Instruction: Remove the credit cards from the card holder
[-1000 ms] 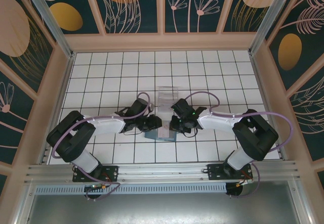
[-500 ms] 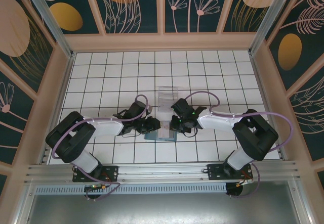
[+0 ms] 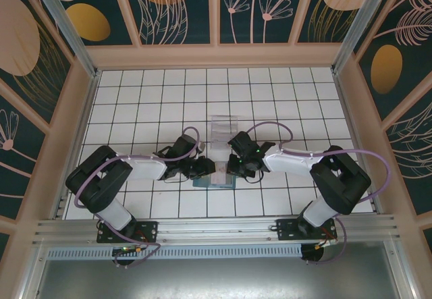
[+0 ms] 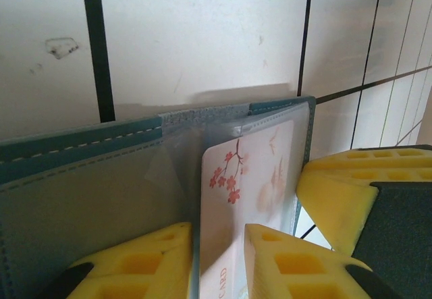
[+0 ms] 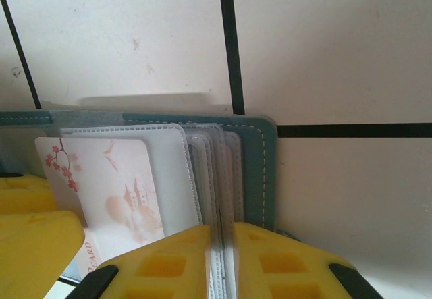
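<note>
Left gripper (image 4: 219,248): part open over the blossom-printed credit card (image 4: 246,177), apparently to draw it out of its pocket.
Right gripper (image 5: 221,245): slightly open over the card holder (image 5: 260,171) at its clear sleeves (image 5: 202,177), likely to pin it so only the card slides.
Credit card: lying over the open holder, between both grippers.
Card holder: open flat on the tiled table (image 3: 135,96), centre front.
Other cards: cannot tell, the sleeves are too hazy.
Clear tray (image 3: 225,129): just beyond, probably the drop spot.
</note>
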